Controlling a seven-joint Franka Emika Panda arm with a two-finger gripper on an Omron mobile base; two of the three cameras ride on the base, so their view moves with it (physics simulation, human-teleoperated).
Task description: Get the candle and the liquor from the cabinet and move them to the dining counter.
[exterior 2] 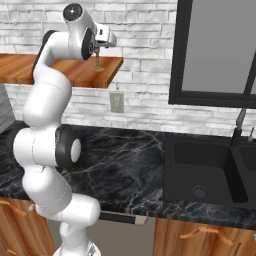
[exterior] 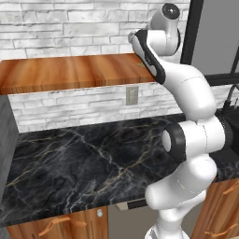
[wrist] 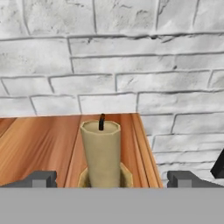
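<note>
The candle (wrist: 101,153) stands upright on the cabinet (exterior: 70,72), its long axis vertical and its dark wick pointing straight up. It sits close to the shelf's right end, near the front corner, with the white brick wall (wrist: 131,65) behind it. In the right base view the candle (exterior 2: 98,60) shows as a slim brass stick on a round foot, just under the raised hand of the arm (exterior 2: 45,100). The pincer (wrist: 111,178) is open: in the hand view its two dark fingertips (wrist: 41,178) stand wide apart on either side of the candle's lower part, touching nothing, with the pale wax centred between them. Below the shelf runs a black marble worktop (exterior: 84,163) with pale veins, and a dark sink (exterior 2: 200,175) is set into it to the right, beneath a dark-framed window (exterior 2: 220,50). A wall socket (exterior 2: 117,102) sits on the brick between shelf and worktop.
</note>
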